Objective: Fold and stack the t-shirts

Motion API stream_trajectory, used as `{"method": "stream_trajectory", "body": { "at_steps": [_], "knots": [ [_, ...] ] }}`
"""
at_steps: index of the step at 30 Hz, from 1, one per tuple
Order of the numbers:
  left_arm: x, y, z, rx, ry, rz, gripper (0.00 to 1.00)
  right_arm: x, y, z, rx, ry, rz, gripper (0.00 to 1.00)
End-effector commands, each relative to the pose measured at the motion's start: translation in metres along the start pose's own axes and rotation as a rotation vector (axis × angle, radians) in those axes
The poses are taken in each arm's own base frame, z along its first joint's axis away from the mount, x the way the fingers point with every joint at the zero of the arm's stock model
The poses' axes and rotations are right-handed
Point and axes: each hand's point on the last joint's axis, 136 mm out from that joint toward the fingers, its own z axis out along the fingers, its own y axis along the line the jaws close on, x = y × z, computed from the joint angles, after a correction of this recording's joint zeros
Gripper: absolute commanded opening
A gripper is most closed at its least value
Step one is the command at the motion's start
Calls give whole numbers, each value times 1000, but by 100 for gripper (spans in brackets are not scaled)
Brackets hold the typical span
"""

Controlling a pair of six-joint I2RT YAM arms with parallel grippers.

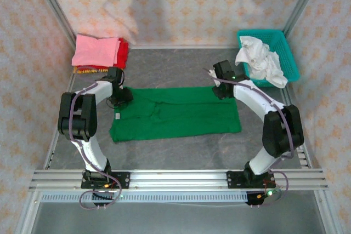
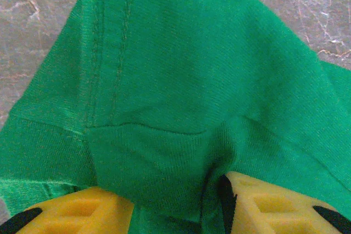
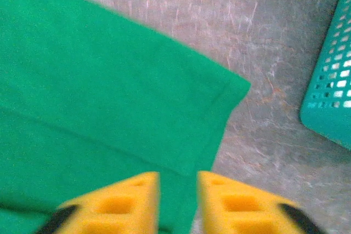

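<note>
**Near to middle.** The green t-shirt (image 1: 175, 116) lies flat at the middle of the table (image 1: 181, 157), folded into a long strip running left to right. Both arms reach over to its far edge.

**Left gripper** (image 2: 175, 195): at the strip's far left corner. Its fingers (image 2: 263, 206) are partly closed, with a bunch of green cloth lying loose between them and draped over one finger.

**Right gripper** (image 3: 178, 182): over the hem at the far right corner. The fingers stand a narrow gap apart above flat cloth, with nothing seen caught between them. This view is blurred.

**Far left.** A pink t-shirt (image 1: 96, 50) sits folded on a red t-shirt (image 1: 123, 53), with a yellow-orange t-shirt (image 1: 88, 70) edge showing beneath.

**Far right.** A teal basket (image 1: 290, 64) holds crumpled white cloth (image 1: 263, 61); whether this is more shirts cannot be told.

**Assessment.** Three shirts appear folded and stacked. The green one is judged part-folded. It needs crosswise folds and then a move to the stack. The basket contents may follow.
</note>
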Motion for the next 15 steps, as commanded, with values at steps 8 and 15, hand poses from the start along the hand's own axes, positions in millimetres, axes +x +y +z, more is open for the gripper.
{"method": "stream_trajectory", "body": {
  "at_steps": [8, 15],
  "knots": [
    [12, 7, 0, -20, 34, -32, 47, 4, 17, 53, -127, 141, 410, 0],
    [15, -1, 7, -28, 26, -25, 46, 31, 9, 84, -47, 270, 435, 0]
  ]
}}
